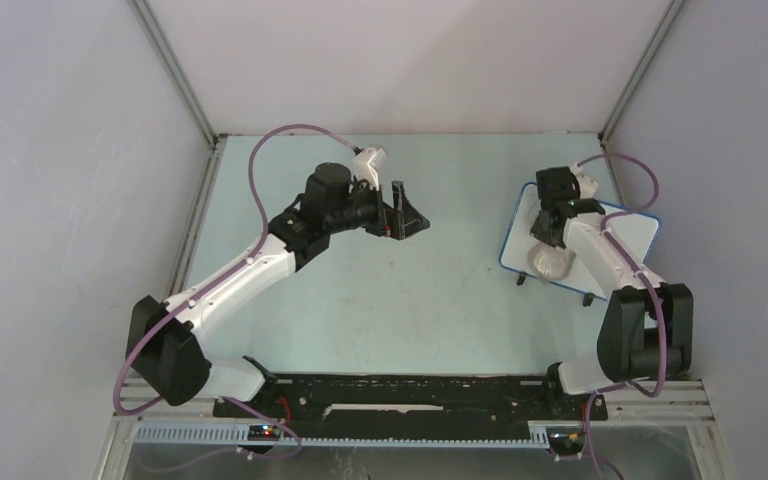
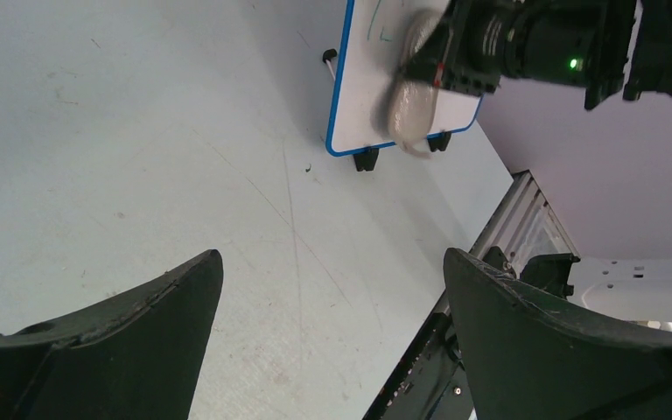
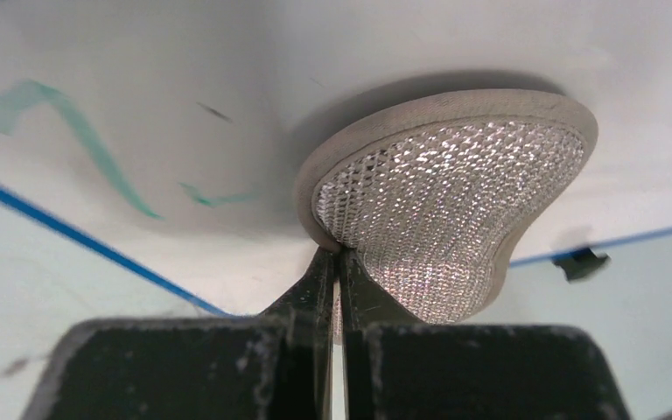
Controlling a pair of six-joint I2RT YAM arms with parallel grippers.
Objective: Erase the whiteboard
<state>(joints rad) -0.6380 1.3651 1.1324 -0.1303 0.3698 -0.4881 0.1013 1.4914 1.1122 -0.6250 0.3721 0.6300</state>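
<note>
The whiteboard with a blue rim lies at the right of the table; it also shows in the left wrist view and the right wrist view. Faint green strokes remain on it. My right gripper is shut on the edge of a grey-beige oval sponge pad, which hangs just above the board; the sponge pad also shows from above. My left gripper hangs open and empty above the table's middle, well left of the board.
The board stands on small black feet. Grey walls enclose the table on three sides. The metal rail with the arm bases runs along the near edge.
</note>
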